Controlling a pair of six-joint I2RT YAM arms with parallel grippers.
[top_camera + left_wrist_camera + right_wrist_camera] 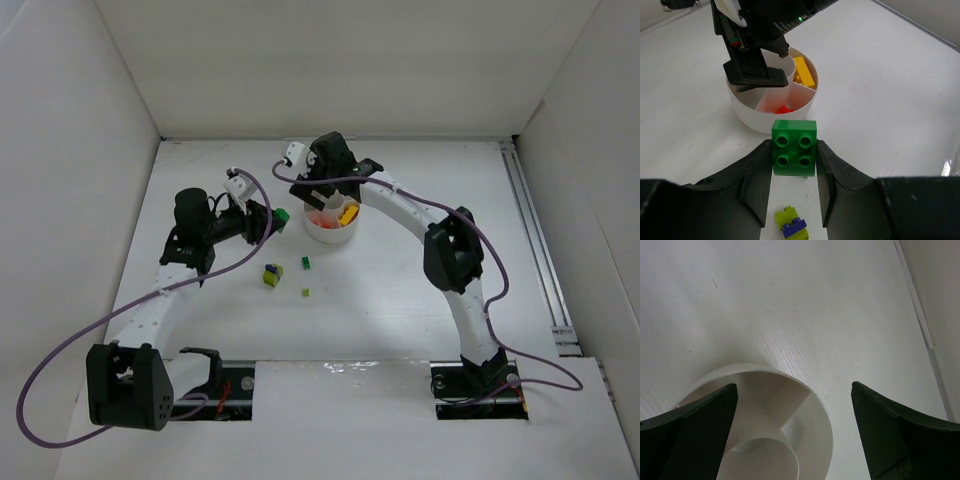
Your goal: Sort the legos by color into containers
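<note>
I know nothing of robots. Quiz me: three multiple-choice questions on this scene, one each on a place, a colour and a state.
1. Where does the yellow brick lie? A. in the white dish B. loose beside the dish C. between the right fingers
2. What colour is the brick in the left fingers? A. purple B. green C. red
3. How are the right fingers? A. shut on a brick B. shut, empty C. open, empty
Answers: 1 A, it sits in a dish wedge. 2 B, a green four-stud brick is pinched there. 3 C, they stand wide apart, nothing between.
</note>
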